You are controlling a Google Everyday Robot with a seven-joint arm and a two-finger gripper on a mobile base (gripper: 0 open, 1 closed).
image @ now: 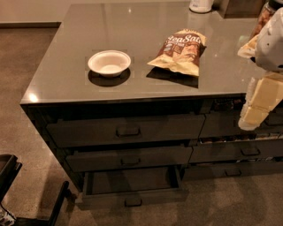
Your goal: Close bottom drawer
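The bottom drawer [132, 196] is the lowest of a wide dark-grey stack of three under the counter. It is pulled out towards me, its inside shows and looks empty, and its low front carries a small dark pull [133, 202]. The two drawers above it [126, 130] are pushed in. My gripper [248, 122], cream-coloured below a white arm segment, hangs at the right edge of the view. It is in front of the neighbouring stack's top drawer, well above and to the right of the open drawer, and touches nothing I can see.
On the grey counter top [66, 84] stand a white bowl [109, 63] and a chip bag [179, 52], with a white container [201, 5] and a jar [264, 15] at the back. The narrower neighbouring drawers [239, 152] are at right. A black frame [11, 176] is at lower left.
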